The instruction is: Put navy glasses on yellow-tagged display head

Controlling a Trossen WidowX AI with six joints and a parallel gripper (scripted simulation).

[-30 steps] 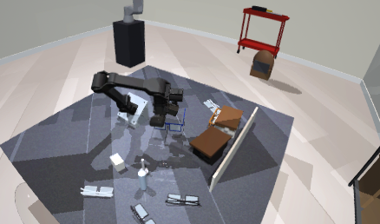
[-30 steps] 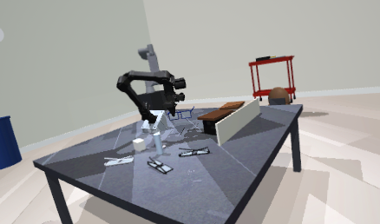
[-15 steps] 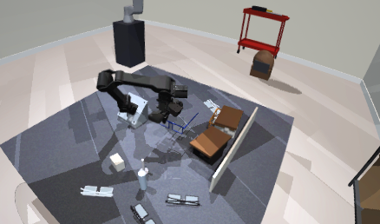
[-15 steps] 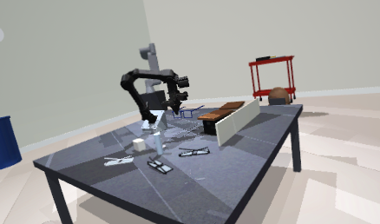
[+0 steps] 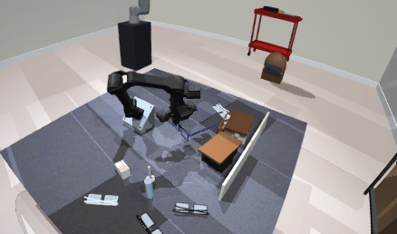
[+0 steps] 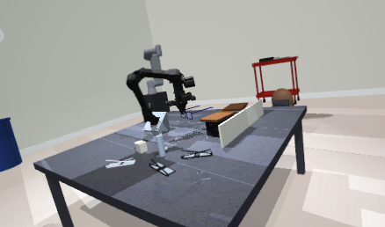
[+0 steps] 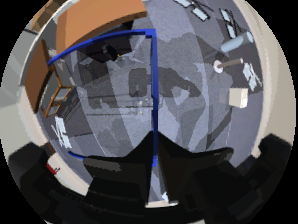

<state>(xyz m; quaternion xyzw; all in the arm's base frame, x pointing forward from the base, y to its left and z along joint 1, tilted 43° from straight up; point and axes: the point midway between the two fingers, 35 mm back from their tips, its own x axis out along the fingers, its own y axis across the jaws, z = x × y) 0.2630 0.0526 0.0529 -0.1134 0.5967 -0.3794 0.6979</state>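
Observation:
The navy glasses [image 5: 202,131] [image 7: 154,75] hang in the air with both temples unfolded, reaching toward the brown-topped blocks. My gripper [image 5: 176,123] [image 6: 183,113] [image 7: 153,133] is shut on their front frame. Two blocks that look like the display heads stand to the right: the nearer one [image 5: 220,148] [image 6: 217,116] [image 7: 95,21], with a dark lower part, and the farther one [image 5: 238,121] [image 6: 237,106] [image 7: 36,80]. Orange-framed glasses [image 5: 222,121] [image 7: 59,93] are at the farther one. A tiny yellow spot shows by a dark shape in the wrist view; I cannot tell which head bears the tag.
A long white board [image 5: 245,158] [image 6: 242,123] stands behind the heads. A pale bottle [image 5: 149,188] [image 6: 161,145] and white block [image 5: 122,170] [image 6: 141,147] stand nearer the front. Other folded glasses lie around. A pale slanted stand [image 5: 146,118] is beside the arm's base.

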